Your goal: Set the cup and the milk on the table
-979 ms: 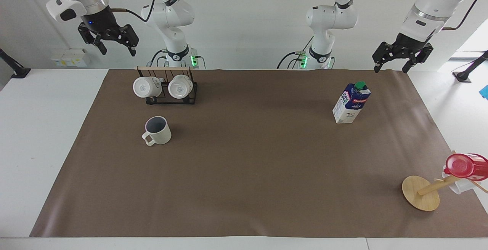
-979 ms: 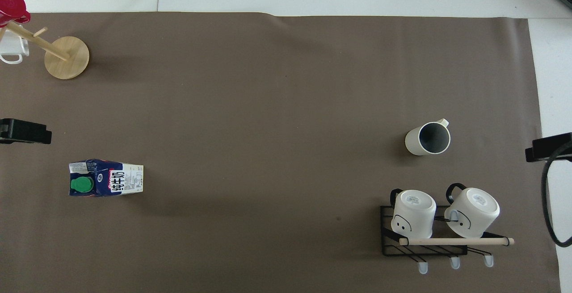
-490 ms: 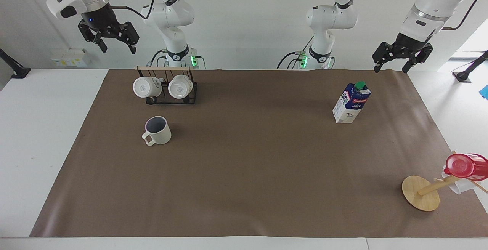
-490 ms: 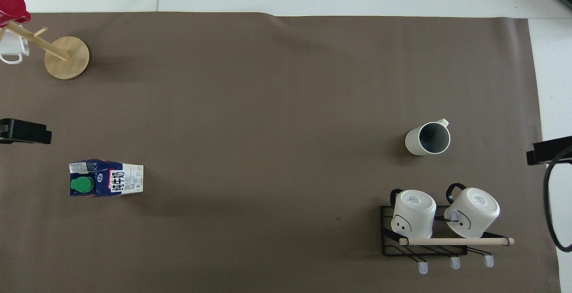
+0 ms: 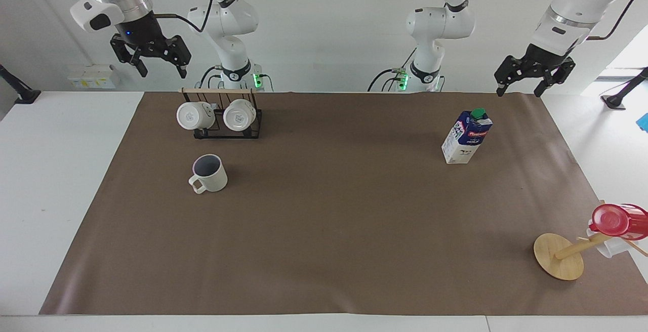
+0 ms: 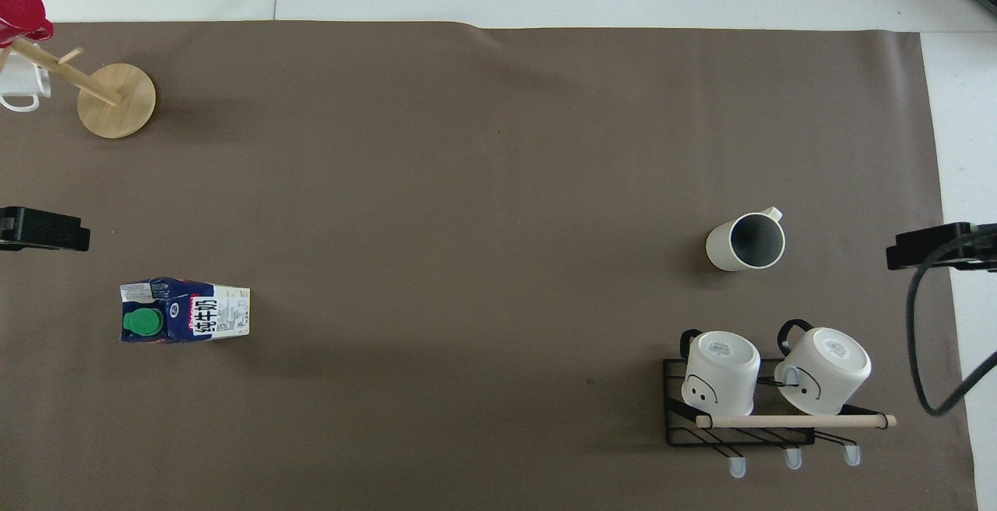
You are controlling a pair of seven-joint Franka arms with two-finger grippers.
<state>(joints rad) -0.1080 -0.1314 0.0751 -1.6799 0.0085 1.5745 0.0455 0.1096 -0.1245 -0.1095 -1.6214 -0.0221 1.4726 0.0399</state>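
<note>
- Since the earlier frame the right gripper [image 5: 158, 64] has shifted toward the table's middle and stays at about the same height; all else is unchanged.
- Right gripper: raised, fingers spread, empty, above the middle of the mat's [image 5: 334, 210] short edge at the right arm's end.
- Left gripper [image 5: 524, 80]: raised, fingers spread, empty, above the middle of the mat's short edge at the left arm's end; this arm waits.
- The cup [image 5: 209, 173] stands upright on the mat, just farther from the robots than the black rack [image 5: 223, 119] holding 2 white mugs.
- The milk [image 5: 467, 136] stands upright near the left arm's end.
- The wooden stand [image 5: 559, 256] with the red cup [image 5: 618, 220] occupies the outer corner at that end.
- The mat's centre is open.
</note>
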